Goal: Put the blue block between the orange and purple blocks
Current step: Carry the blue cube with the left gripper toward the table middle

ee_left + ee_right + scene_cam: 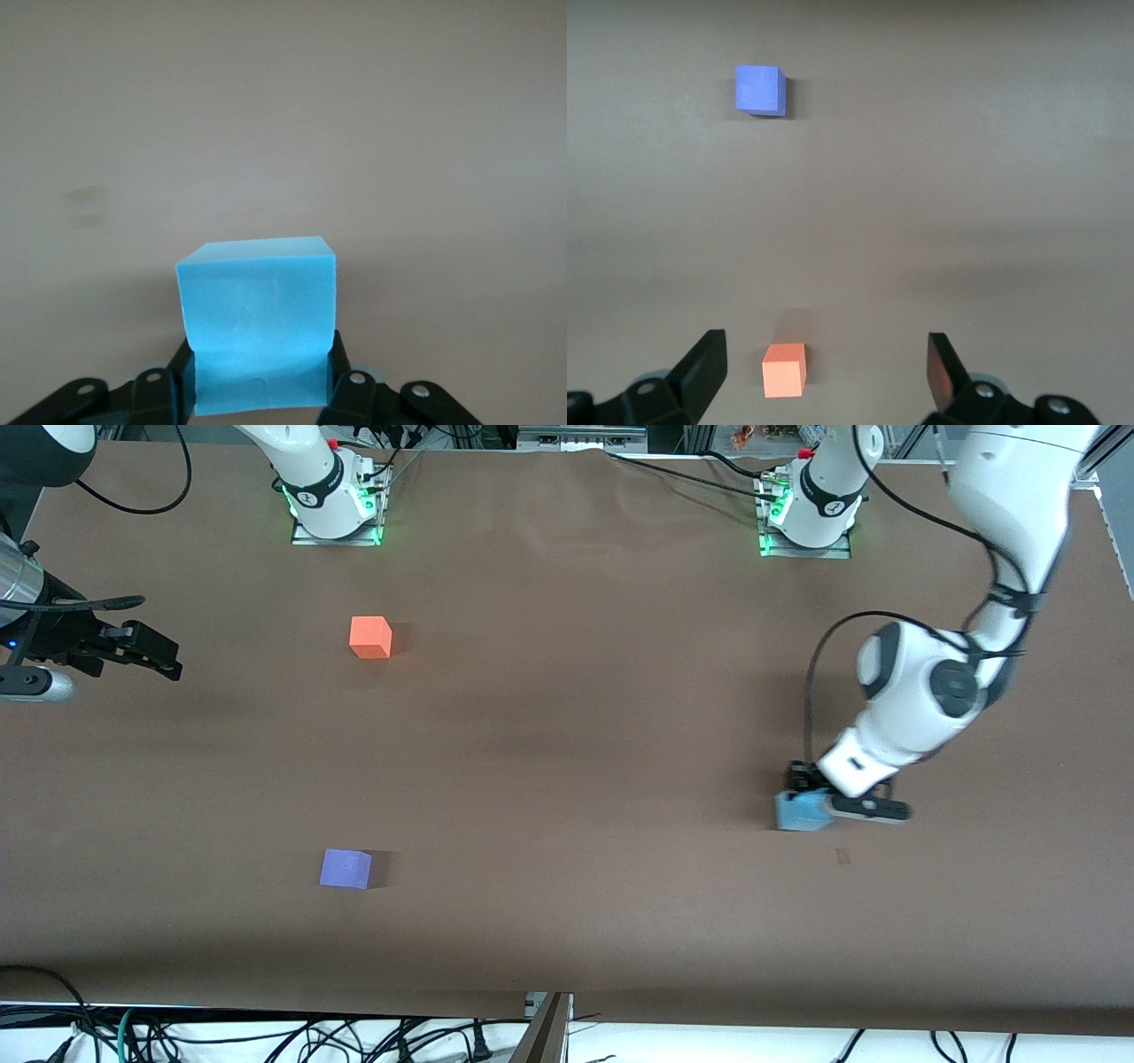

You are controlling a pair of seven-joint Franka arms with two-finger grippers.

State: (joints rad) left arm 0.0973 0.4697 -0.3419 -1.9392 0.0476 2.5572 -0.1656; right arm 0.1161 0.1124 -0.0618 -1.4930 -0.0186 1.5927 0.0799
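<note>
Fingers (350, 390) of the left gripper (811, 802) pinch the blue block (803, 811) at its sides, a grip both the left wrist view and the front view show. Bare bench (576, 779) stretches from there to the orange block (370, 638) and, nearer the front camera, the purple block (345, 868). The right gripper (146, 654) waits wide open at its end of the bench, its arm cut off by the frame.

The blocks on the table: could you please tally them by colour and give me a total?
Orange block: 1
Purple block: 1
Blue block: 1, gripped by the left gripper toward the left arm's end of the table
Total: 3 blocks
</note>
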